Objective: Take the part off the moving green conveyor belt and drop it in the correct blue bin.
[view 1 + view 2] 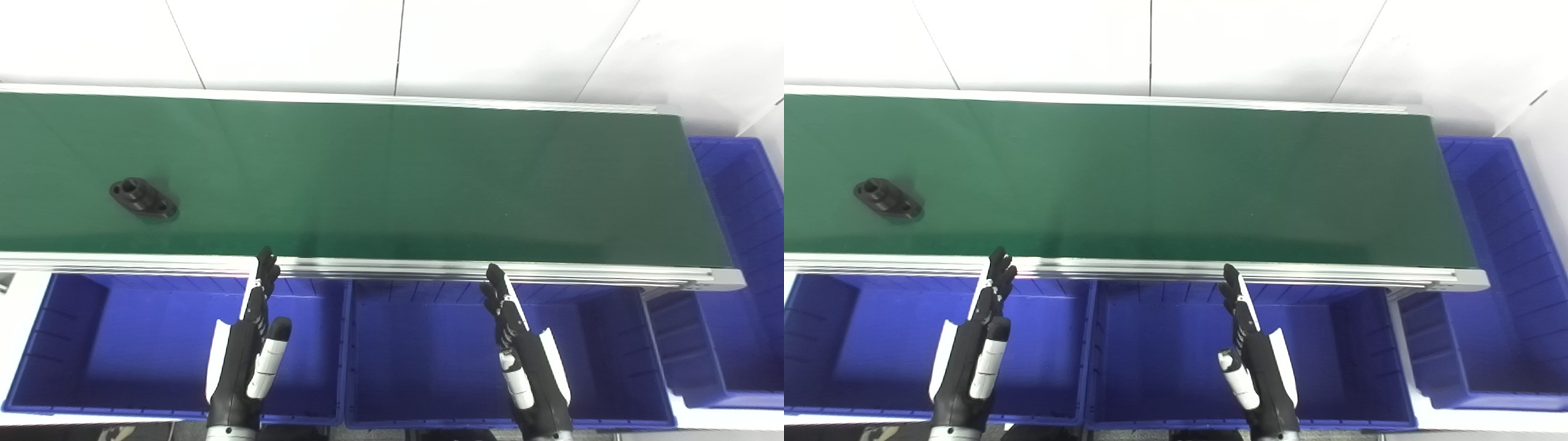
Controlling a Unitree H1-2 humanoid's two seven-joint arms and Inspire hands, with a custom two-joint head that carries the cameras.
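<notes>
A black flanged part with a raised collar and an oval base lies on the left stretch of the green conveyor belt. My left hand hovers over the left blue bin, fingers straight and apart, holding nothing; its fingertips reach the belt's near rail. My right hand is open the same way above the middle blue bin. The part is well left of and beyond the left hand.
A metal rail runs along the belt's near edge. A third blue bin wraps around the belt's right end. White wall panels stand behind the belt.
</notes>
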